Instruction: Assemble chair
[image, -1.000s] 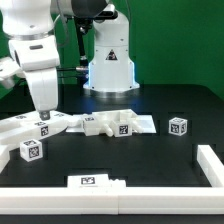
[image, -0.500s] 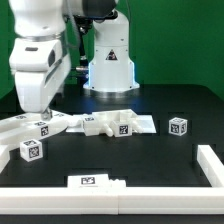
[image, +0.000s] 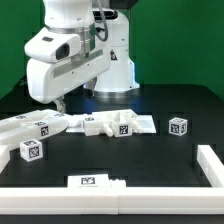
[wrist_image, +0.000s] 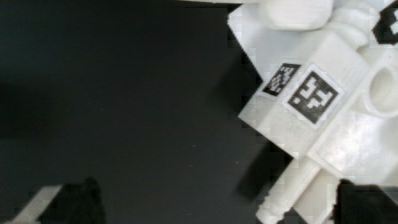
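Observation:
The chair's white tagged pieces lie loose on the black table. A flat group (image: 30, 126) is at the exterior view's left, with a tagged block (image: 32, 150) in front of it. A stepped piece (image: 115, 123) lies in the middle and a small cube (image: 178, 126) to the right. My gripper (image: 60, 104) hangs above the left group, open and holding nothing. In the wrist view a tagged white piece (wrist_image: 317, 90) and a thin bar (wrist_image: 290, 195) lie below the open gripper (wrist_image: 214, 210). Its dark fingertips (wrist_image: 75, 205) stand far apart.
A raised white border (image: 210, 165) runs along the table's right and front edges. The marker board (image: 95, 181) lies flat at the front. The robot's white base (image: 112, 70) stands at the back, before a green backdrop.
The arm has swung toward the exterior view's right and turned about, carrying the wrist above the left pieces. The gripper stayed open. No piece has moved.

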